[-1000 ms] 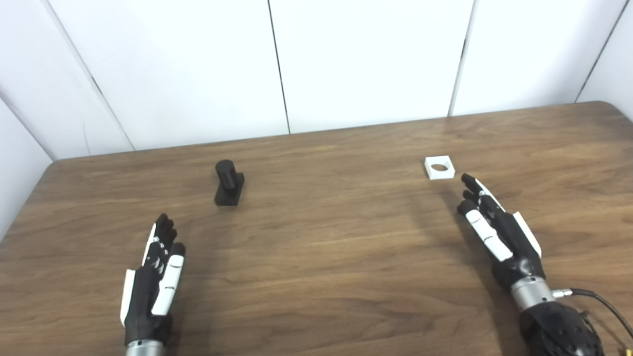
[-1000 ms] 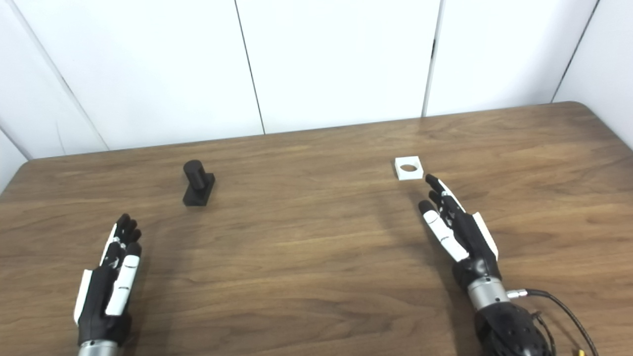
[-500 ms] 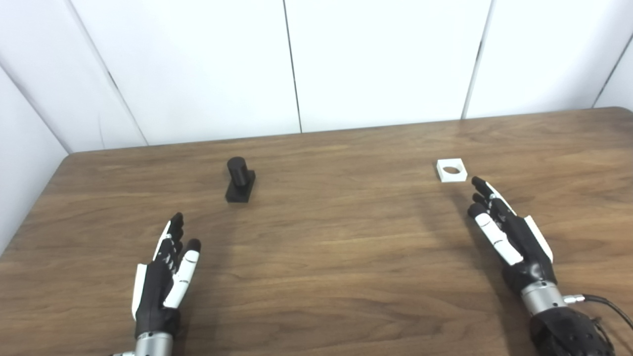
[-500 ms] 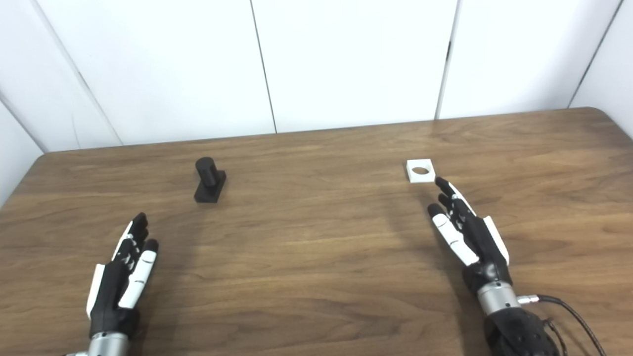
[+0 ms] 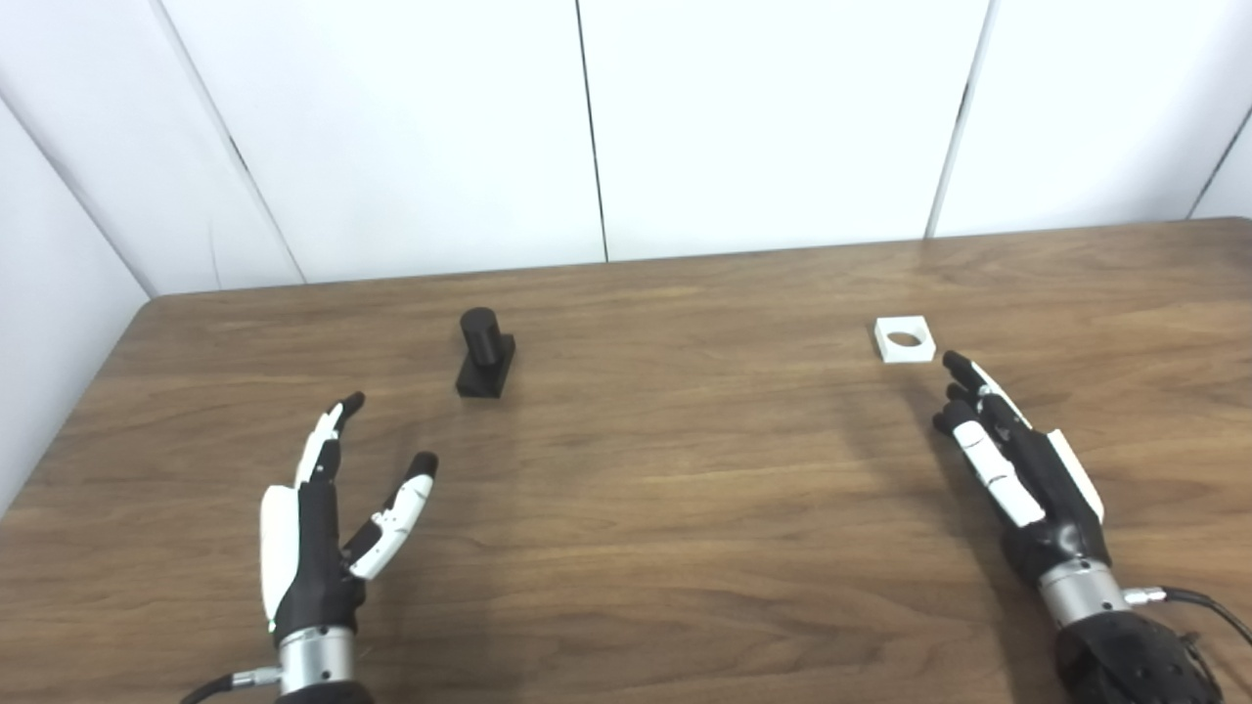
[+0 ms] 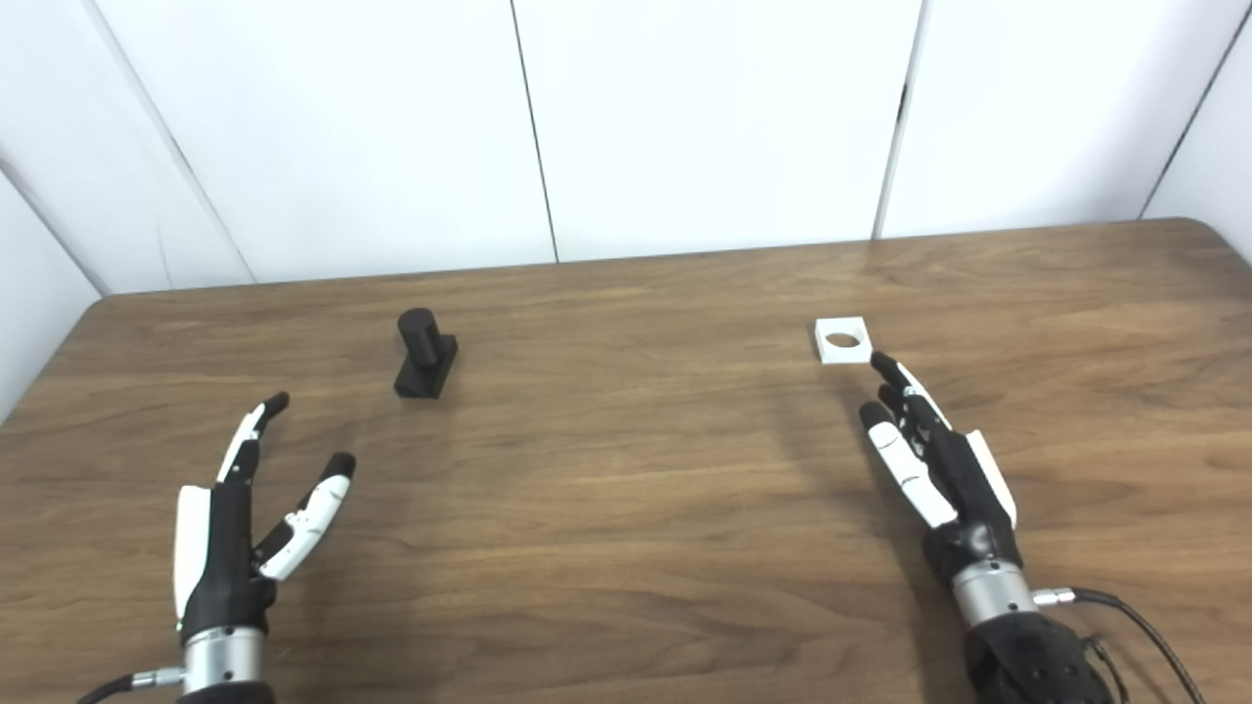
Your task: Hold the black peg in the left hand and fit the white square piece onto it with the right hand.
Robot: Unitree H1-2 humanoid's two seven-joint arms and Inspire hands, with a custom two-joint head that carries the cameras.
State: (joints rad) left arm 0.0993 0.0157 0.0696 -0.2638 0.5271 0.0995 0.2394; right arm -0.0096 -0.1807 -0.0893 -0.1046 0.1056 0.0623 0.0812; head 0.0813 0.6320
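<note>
While seen from left eye: black peg upright on wood table, far-left of centre, well apart from left hand. Left hand spread wide, thumb splayed out, holding nothing, nearer than peg. White square piece w/ round hole flat on table at right; right hand just short of it, fingers straight, apart, empty.

From right eye: same layout. Fingertips of right hand just beside square's near corner; contact can't be told. Cable trailing off right wrist.
</note>
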